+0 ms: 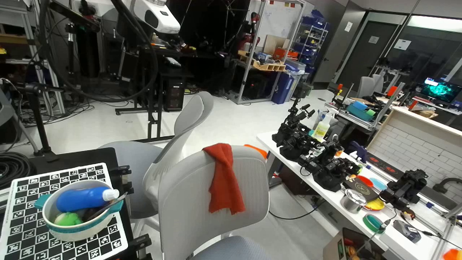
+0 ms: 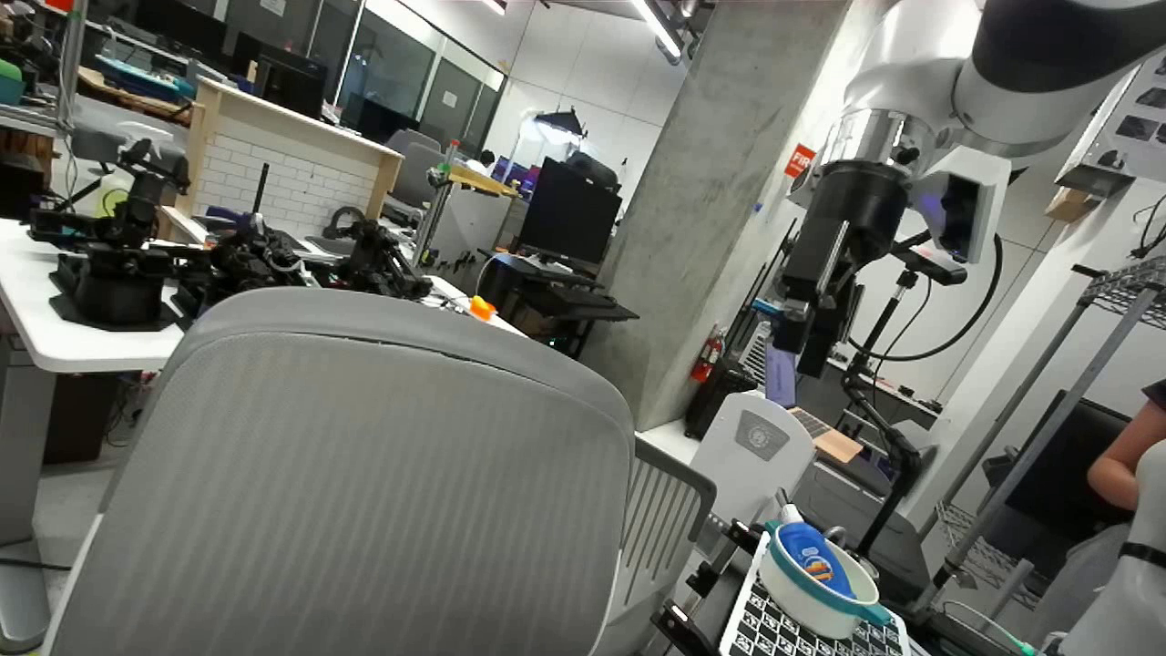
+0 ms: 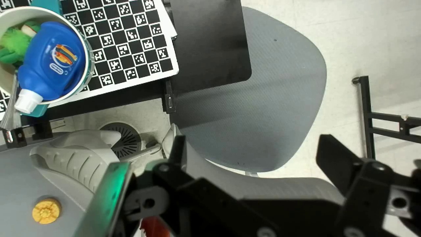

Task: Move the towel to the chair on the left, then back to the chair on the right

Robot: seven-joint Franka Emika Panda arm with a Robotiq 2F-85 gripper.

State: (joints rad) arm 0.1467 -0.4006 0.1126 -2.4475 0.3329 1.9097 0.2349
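Note:
The red-orange towel (image 1: 227, 180) hangs over the top edge of a grey chair's backrest (image 1: 252, 169) in an exterior view. A bit of the towel (image 3: 154, 227) shows at the bottom of the wrist view, partly behind the gripper. A second grey chair (image 1: 193, 115) stands beside it with nothing on its backrest. My gripper (image 3: 253, 140) is open and empty, above a grey chair's backrest (image 3: 263, 189) and seat (image 3: 263, 95). In an exterior view the gripper (image 2: 803, 353) hangs pointing down, up and to the right of a large grey backrest (image 2: 364, 474). The towel is hidden there.
A black cart bears a checkered board (image 1: 21, 213) with a white-and-teal pot (image 1: 74, 234) holding a blue bottle (image 1: 81, 198). A dark panel (image 3: 210, 49) juts over the seat. A white table (image 1: 325, 202) with black robot arms stands beyond the chairs.

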